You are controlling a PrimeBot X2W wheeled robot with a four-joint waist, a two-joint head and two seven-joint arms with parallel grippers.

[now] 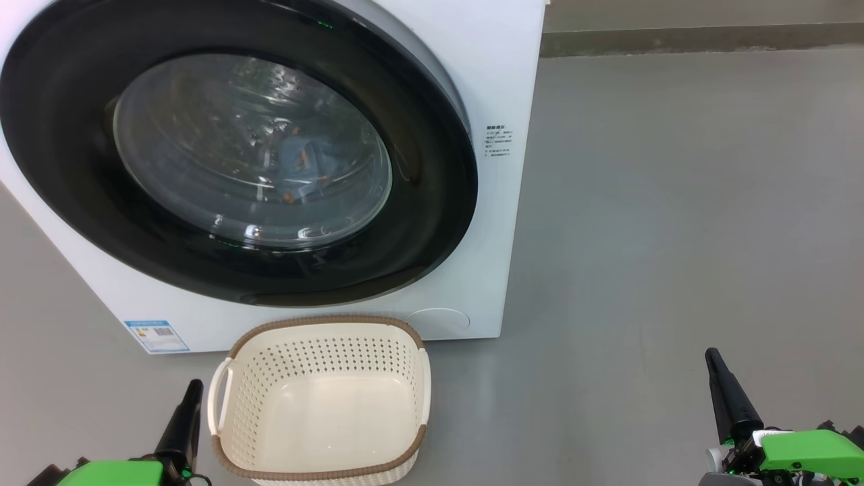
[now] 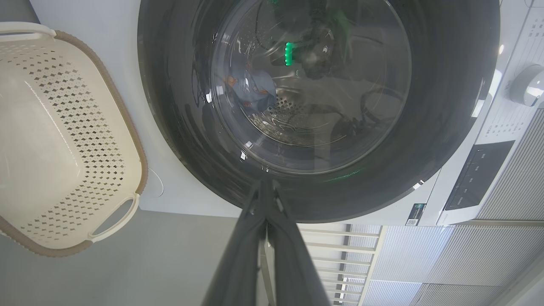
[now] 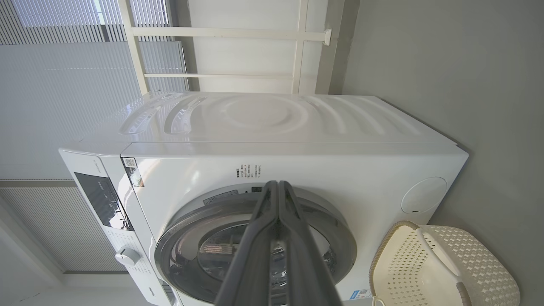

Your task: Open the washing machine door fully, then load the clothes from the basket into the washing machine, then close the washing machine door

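The washing machine (image 1: 496, 81) (image 3: 297, 157) stands ahead with its door (image 1: 74, 175) (image 2: 446, 110) (image 3: 335, 238) closed flat against the front. Through the glass, light blue clothes (image 1: 305, 160) (image 2: 255, 87) lie inside the drum. The basket (image 1: 324, 324) (image 2: 131, 144) (image 3: 488, 272) sits on the floor in front of the machine, with nothing in it. My left gripper (image 1: 194, 387) (image 2: 267, 183) is low at the basket's left, shut and holding nothing. My right gripper (image 1: 712, 354) (image 3: 277, 183) is off to the right over the bare floor, shut and holding nothing too.
Grey floor (image 1: 675, 202) stretches wide to the right of the machine up to a wall base (image 1: 702, 37). A control panel with a knob (image 3: 126, 256) (image 2: 527, 87) is at the machine's top. A blue label sticker (image 1: 156, 335) is low on the front.
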